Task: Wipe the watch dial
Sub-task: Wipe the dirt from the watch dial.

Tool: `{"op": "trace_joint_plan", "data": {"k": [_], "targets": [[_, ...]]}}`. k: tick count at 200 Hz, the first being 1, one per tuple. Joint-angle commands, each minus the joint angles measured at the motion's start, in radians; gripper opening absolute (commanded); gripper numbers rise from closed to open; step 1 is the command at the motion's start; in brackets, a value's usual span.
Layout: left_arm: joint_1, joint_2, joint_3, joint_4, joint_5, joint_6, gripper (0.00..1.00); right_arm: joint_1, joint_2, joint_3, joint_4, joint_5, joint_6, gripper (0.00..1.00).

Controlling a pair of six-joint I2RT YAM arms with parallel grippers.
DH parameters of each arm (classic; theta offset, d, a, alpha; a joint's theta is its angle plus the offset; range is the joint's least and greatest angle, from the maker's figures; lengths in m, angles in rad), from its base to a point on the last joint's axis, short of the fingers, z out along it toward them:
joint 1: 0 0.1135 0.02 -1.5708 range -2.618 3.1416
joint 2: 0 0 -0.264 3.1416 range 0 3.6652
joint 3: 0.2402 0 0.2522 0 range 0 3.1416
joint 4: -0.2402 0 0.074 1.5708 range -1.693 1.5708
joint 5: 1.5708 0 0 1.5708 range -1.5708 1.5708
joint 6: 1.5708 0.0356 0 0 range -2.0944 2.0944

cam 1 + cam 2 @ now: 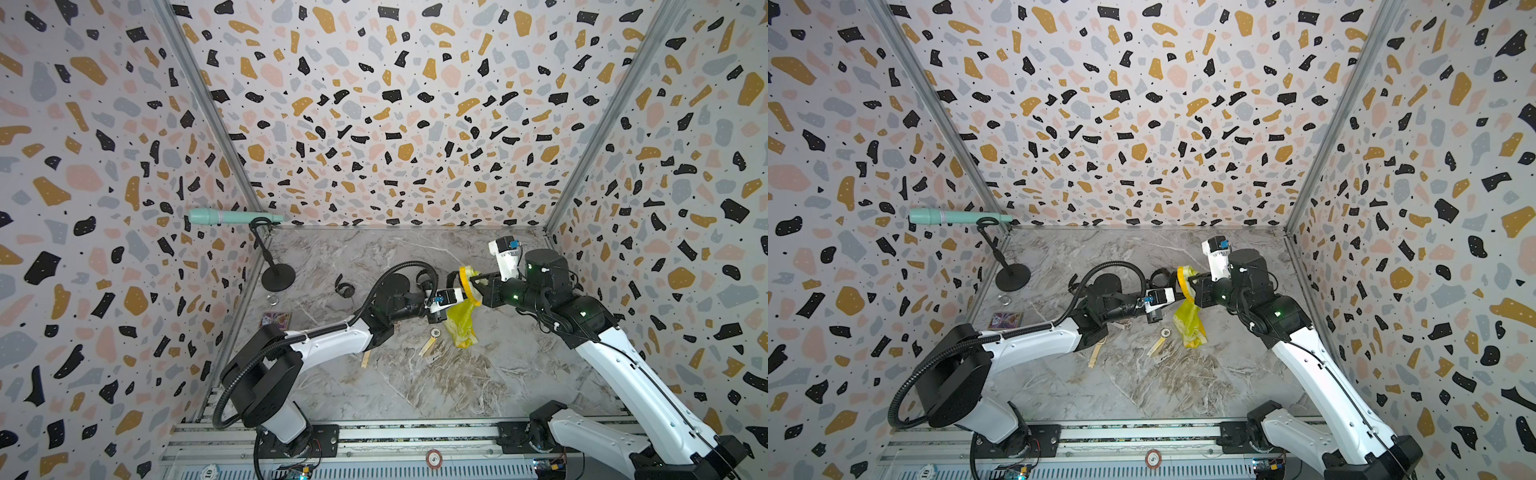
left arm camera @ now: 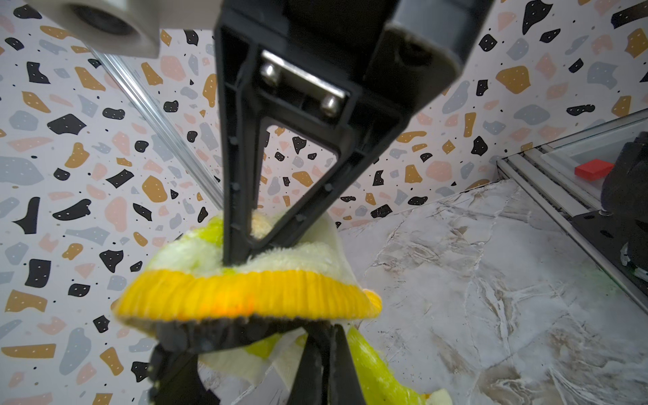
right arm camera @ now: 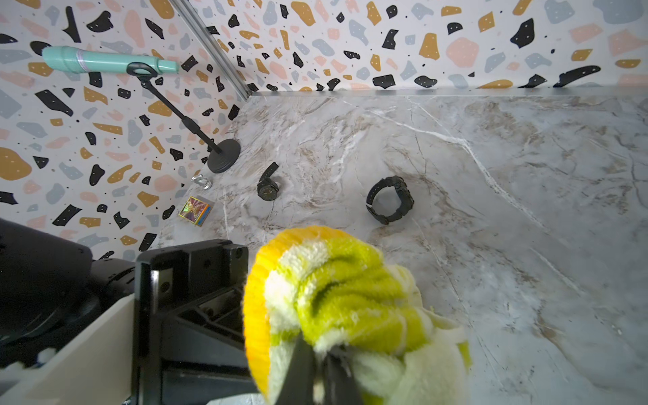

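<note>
Seemingly pinched by its strap in the pressed-together left claw (image 2: 324, 338) and raised above the marble table (image 2: 491, 280), the black watch (image 2: 196, 333) sits face-on against the yellow-edged cloth (image 2: 245, 294), which the right claw (image 2: 242, 257) pinches from directly opposite, so the right arm is placed to make the wiping stroke.

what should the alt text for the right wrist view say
A fluffy yellow-and-green cloth, gripped by the black right pincer, fills the foreground above a grey marble table. Beyond lie two black wristwatches, a small colourful card, and a black round-based stand holding a mint-green microphone in the corner.
</note>
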Motion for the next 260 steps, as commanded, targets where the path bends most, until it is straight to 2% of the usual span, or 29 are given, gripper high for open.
{"op": "trace_joint_plan", "data": {"k": [1, 55, 89, 130, 176, 203, 236, 260], "targets": [[-0.007, -0.016, 0.032, 0.193, 0.002, 0.010, 0.00, -0.055, 0.001, -0.029, -0.113, 0.031, -0.012, 0.00], [-0.006, -0.012, 0.031, 0.178, 0.010, 0.005, 0.00, -0.187, -0.029, -0.004, -0.150, -0.035, -0.037, 0.00], [-0.007, -0.004, 0.036, 0.163, 0.012, 0.002, 0.00, -0.194, -0.040, 0.076, -0.173, -0.073, -0.049, 0.00], [-0.006, 0.008, 0.045, 0.137, 0.014, 0.004, 0.00, -0.194, -0.076, 0.154, -0.097, -0.192, -0.015, 0.00], [-0.006, 0.005, 0.043, 0.126, 0.012, 0.017, 0.00, -0.189, -0.067, 0.168, 0.010, -0.353, 0.029, 0.00], [-0.007, 0.005, 0.047, 0.128, 0.014, 0.018, 0.00, -0.156, -0.045, 0.148, 0.029, -0.352, 0.049, 0.00], [-0.006, 0.005, 0.047, 0.128, 0.017, 0.019, 0.00, -0.038, 0.009, 0.149, -0.003, -0.244, 0.040, 0.00], [-0.006, 0.001, 0.046, 0.131, 0.019, 0.021, 0.00, 0.006, 0.039, 0.130, -0.003, -0.209, 0.047, 0.00]]}}
